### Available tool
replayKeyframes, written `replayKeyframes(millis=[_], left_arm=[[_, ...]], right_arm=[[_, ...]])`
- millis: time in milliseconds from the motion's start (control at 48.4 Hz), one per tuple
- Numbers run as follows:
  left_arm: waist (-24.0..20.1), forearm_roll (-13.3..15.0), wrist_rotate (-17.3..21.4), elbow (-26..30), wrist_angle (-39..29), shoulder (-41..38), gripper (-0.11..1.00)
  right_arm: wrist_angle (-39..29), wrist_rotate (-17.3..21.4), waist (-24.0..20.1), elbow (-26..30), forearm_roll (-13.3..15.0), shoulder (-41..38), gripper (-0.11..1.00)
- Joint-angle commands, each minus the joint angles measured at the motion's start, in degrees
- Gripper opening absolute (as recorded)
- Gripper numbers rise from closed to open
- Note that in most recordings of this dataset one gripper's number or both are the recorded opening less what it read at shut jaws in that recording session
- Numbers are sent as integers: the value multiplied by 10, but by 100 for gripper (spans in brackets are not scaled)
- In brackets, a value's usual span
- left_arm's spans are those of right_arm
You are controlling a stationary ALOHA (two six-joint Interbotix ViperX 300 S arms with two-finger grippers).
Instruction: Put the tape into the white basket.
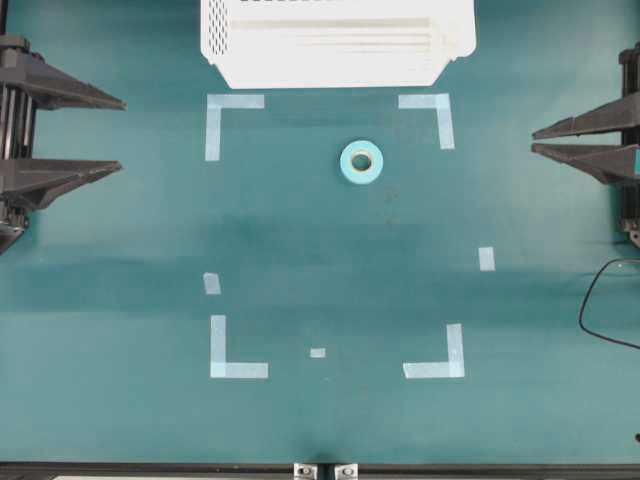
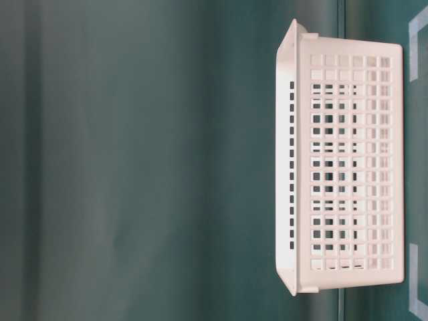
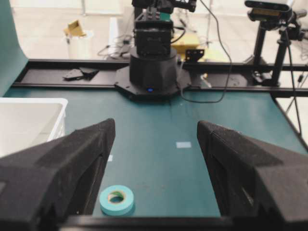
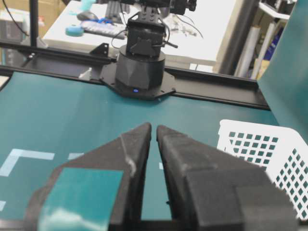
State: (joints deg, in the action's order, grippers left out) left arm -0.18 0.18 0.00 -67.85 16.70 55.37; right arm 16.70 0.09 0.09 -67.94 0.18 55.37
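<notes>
Two grippers are mine, and both hang at the table's edges, well apart from the work. My left gripper (image 1: 118,135) stands with its jaws spread wide and nothing between them. My right gripper (image 1: 535,140) has its jaws drawn nearly together, only a thin slit left, and nothing is held there either; a patch of green tape sits on the back of one finger (image 4: 82,192).

The tape (image 1: 361,161) lies flat on the green table (image 1: 120,250), hole upward, in the open ground between my two grippers and nearer to the right one. From my left wrist it shows low ahead, just inside the left finger (image 3: 53,168), not touching it. It sits within the pale corner marks (image 1: 226,115), close to the top right one.

The white basket (image 1: 330,45) rests at the table's far edge, to the left of my left gripper's line of sight and to the right of my right one's. Its perforated wall shows beside the right finger. The tape is outside it, near but not touching.

A black cable (image 1: 600,300) loops on the table close by my right gripper.
</notes>
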Motion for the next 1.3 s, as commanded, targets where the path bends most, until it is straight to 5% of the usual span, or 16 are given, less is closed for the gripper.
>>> replayKeyframes(millis=[0, 165, 413, 516, 640, 805, 909, 1280], left_arm=[[8, 15, -1, 0, 7, -2, 24], [15, 15, 1, 1, 7, -3, -1], [18, 15, 4, -11, 4, 1, -11], [17, 15, 4, -17, 4, 7, -11], [17, 15, 4, -26, 3, 16, -9], [18, 14, 4, -35, -6, 22, 8], [18, 15, 4, -39, -16, 27, 23], [17, 15, 4, -74, -50, 84, 22]], right_arm=[[4, 5, 2, 8, -1, -4, 24], [3, 9, 6, -3, -1, -8, 1], [5, 37, 11, 0, -1, -12, 2], [4, 50, 16, -2, 0, -13, 19], [4, 63, 17, -2, -1, -14, 55], [4, 66, 17, 2, 0, -16, 95], [1, 66, 17, 4, 0, -20, 97], [-4, 67, 19, 14, -1, -47, 97]])
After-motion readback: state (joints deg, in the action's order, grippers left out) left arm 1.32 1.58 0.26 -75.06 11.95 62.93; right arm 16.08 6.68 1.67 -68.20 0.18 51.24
